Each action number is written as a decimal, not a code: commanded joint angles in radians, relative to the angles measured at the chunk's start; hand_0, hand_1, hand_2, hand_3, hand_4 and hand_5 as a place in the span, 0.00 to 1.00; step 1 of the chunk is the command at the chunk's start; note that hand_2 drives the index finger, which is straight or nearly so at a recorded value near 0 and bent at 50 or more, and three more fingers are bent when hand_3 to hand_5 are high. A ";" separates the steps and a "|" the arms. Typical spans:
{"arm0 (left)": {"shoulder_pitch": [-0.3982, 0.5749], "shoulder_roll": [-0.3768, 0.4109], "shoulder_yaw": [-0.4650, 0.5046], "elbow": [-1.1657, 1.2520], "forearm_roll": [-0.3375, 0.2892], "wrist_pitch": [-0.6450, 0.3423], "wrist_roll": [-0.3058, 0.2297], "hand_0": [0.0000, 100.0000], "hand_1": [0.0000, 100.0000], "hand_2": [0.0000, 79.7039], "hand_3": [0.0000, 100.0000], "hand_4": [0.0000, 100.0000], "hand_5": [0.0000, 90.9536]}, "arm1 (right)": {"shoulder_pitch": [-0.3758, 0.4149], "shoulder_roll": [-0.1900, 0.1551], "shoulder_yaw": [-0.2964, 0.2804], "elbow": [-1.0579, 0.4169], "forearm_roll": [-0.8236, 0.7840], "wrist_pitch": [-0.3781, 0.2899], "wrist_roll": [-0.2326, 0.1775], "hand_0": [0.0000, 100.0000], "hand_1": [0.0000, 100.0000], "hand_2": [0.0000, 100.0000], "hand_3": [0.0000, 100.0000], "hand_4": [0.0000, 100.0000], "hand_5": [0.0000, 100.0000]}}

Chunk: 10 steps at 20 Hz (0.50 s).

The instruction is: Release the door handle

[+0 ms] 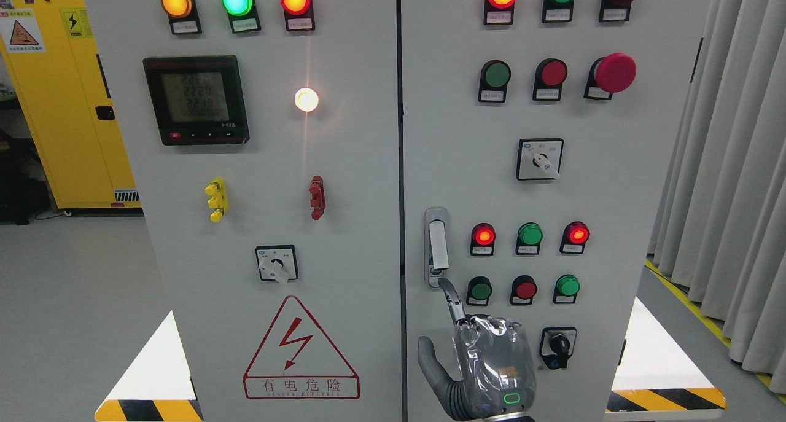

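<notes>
We see the right hand point(485, 363) in front of the right cabinet door point(614, 182), its arm entering at the bottom edge right of the middle. The index finger point(451, 299) points up, its tip at the lower end of the door handle point(436, 247) — the other fingers are curled, grasping nothing. The handle sits upright beside the seam between the doors.

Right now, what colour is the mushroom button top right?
Red, clearest in the head view: the mushroom button.
</notes>
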 commanded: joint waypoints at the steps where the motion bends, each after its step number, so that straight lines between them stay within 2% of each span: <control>1: 0.000 0.001 0.000 -0.015 0.000 0.000 0.000 0.12 0.56 0.00 0.00 0.00 0.00 | 0.073 -0.001 -0.027 -0.118 -0.002 -0.026 0.000 0.60 0.44 0.53 1.00 1.00 1.00; 3: 0.000 -0.001 0.000 -0.015 0.000 0.000 0.000 0.12 0.56 0.00 0.00 0.00 0.00 | 0.090 0.000 -0.044 -0.133 -0.003 -0.046 0.000 0.67 0.45 0.63 1.00 1.00 1.00; 6: 0.000 0.001 0.000 -0.015 0.000 0.000 0.000 0.12 0.56 0.00 0.00 0.00 0.00 | 0.109 0.002 -0.051 -0.153 -0.006 -0.055 0.001 0.76 0.45 0.69 1.00 1.00 1.00; 7: 0.000 0.001 0.000 -0.015 0.000 0.000 0.000 0.12 0.56 0.00 0.00 0.00 0.00 | 0.116 0.002 -0.060 -0.158 -0.011 -0.060 0.001 0.83 0.43 0.69 1.00 1.00 1.00; 8: 0.000 0.001 0.000 -0.015 0.000 0.000 0.000 0.12 0.56 0.00 0.00 0.00 0.00 | 0.121 0.002 -0.066 -0.161 -0.029 -0.067 0.001 0.75 0.42 0.71 1.00 1.00 1.00; 10: 0.000 -0.001 0.000 -0.015 0.000 0.000 0.000 0.12 0.56 0.00 0.00 0.00 0.00 | 0.138 -0.001 -0.074 -0.166 -0.064 -0.071 0.001 0.69 0.41 0.72 1.00 1.00 1.00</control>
